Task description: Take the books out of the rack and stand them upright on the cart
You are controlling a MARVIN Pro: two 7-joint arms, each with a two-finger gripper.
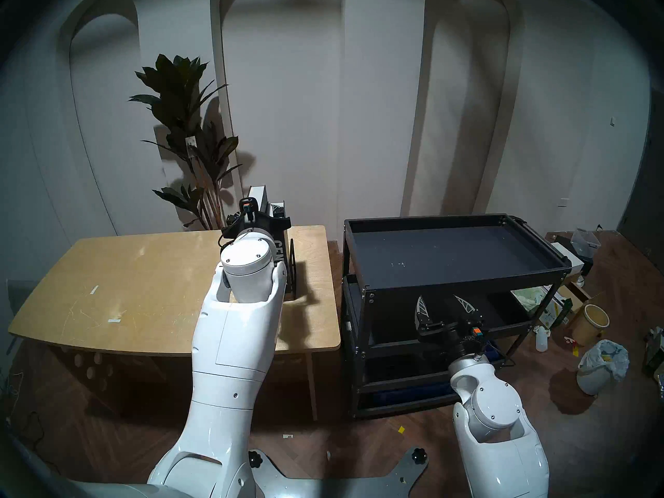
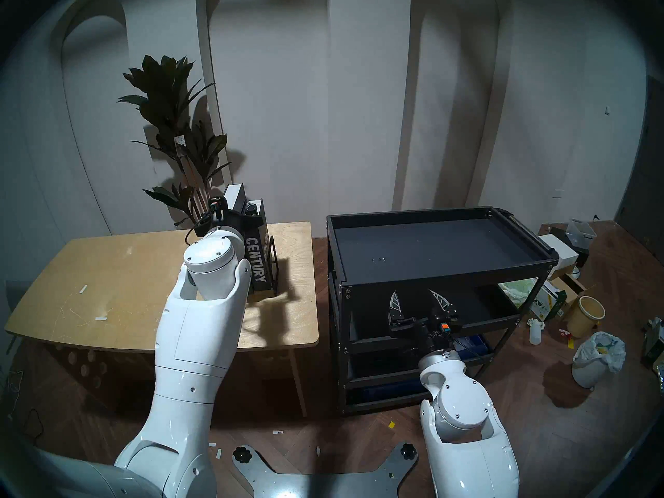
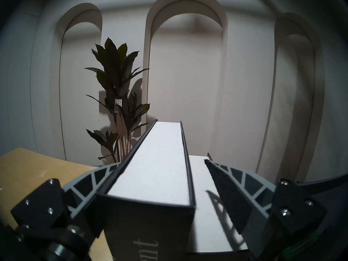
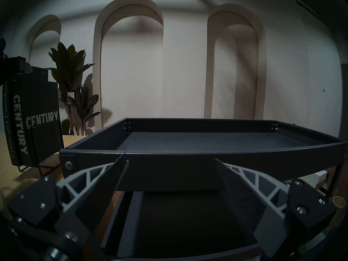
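Left gripper (image 3: 162, 166) straddles the taller book (image 3: 160, 172) — right finger (image 3: 231, 196) still apart, jaws not yet clamped

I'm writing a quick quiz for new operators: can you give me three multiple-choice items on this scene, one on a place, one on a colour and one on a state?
1. Where do the two black hardback books stand?
A. In the thin black wire rack on the wooden table
B. On the cart's top tray
C. On the floor

2. What colour are the page edges on top of the taller black book?
A. Red
B. White
C. Yellow

3. How is the right pincer?
A. Shut on a book
B. Shut on the rack
C. Open, holding nothing

Key: 1 A, the two black hardback books sit inside the thin black wire rack on the wooden table. 2 B, the left wrist view shows the taller black book with white edges. 3 C, the right pincer has its fingers spread with nothing between them.
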